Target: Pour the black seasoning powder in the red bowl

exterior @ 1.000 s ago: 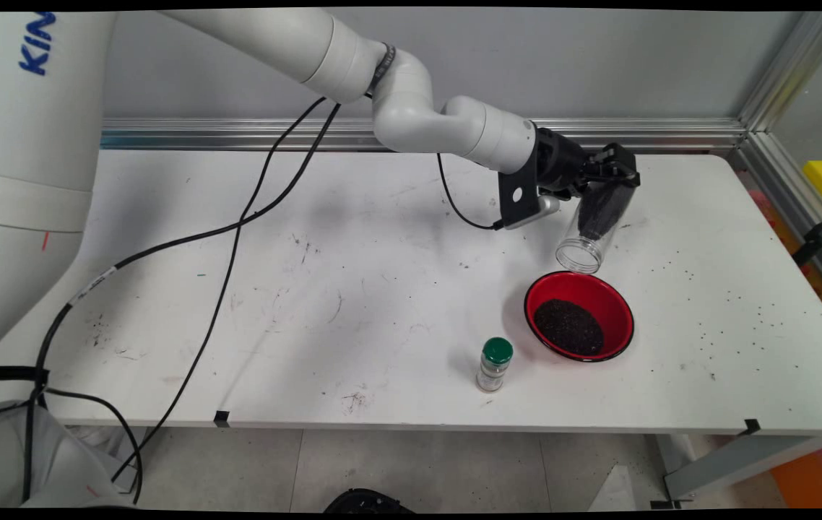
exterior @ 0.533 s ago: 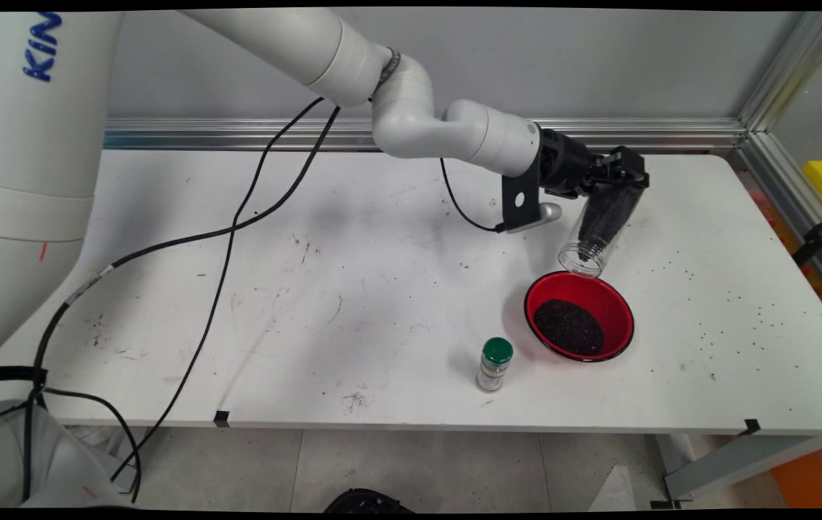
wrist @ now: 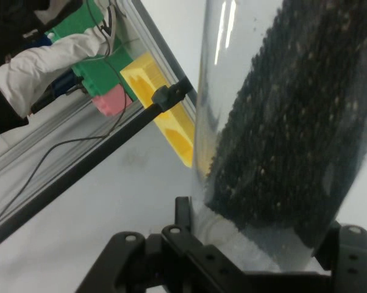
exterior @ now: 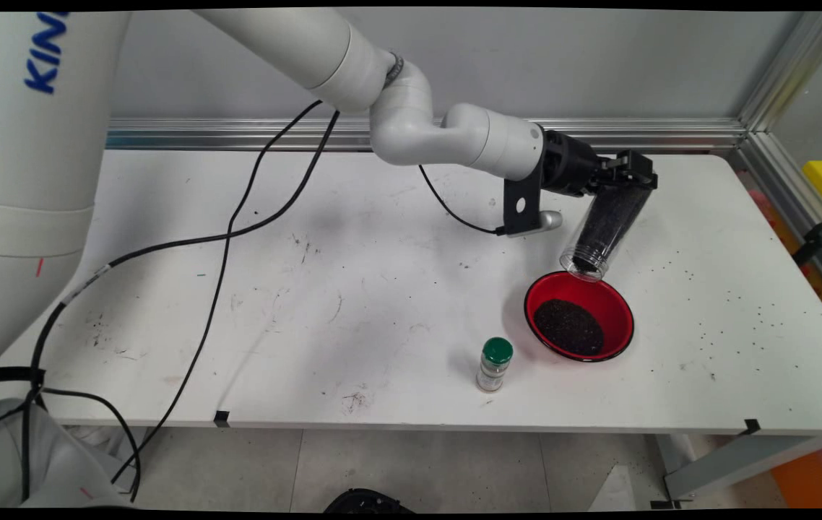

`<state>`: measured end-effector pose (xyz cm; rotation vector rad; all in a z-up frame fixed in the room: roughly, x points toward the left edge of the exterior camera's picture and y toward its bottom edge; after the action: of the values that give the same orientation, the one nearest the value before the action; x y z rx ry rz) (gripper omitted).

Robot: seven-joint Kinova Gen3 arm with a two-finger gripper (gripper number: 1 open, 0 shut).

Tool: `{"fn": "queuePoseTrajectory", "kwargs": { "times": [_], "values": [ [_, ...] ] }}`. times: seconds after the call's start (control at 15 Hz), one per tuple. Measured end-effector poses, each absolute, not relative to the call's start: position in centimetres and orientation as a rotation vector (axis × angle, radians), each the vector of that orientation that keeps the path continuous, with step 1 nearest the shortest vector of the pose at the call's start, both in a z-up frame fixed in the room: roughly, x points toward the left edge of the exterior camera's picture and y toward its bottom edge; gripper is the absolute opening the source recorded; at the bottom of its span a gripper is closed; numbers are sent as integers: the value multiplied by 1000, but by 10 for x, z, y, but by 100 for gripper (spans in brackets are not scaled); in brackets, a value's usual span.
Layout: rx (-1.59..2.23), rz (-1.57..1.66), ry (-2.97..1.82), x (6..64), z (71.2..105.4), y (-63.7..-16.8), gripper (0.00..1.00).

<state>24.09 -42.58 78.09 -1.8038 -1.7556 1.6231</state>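
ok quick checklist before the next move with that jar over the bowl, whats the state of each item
1. Grip: tool is shut on the clear jar near its base. ok
2. Jar tilt: mouth points down and to the left, dark seeds have slid toward the mouth. ok
3. Mouth over the red bowl: it hangs at the bowl's far rim, not over the middle. not ok
4. Bowl room: the seed pile sits well below the rim. ok
5. Green-capped bottle: upright, apart from the bowl on its left. ok
6. Seeds leaving the jar now: cannot tell
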Motion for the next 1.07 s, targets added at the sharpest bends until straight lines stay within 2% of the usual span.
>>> {"fn": "queuePoseTrajectory", "kwargs": {
  "times": [1.07],
  "values": [
    [-1941,1711,-1614,237,782,-405,0]
  ]
}}
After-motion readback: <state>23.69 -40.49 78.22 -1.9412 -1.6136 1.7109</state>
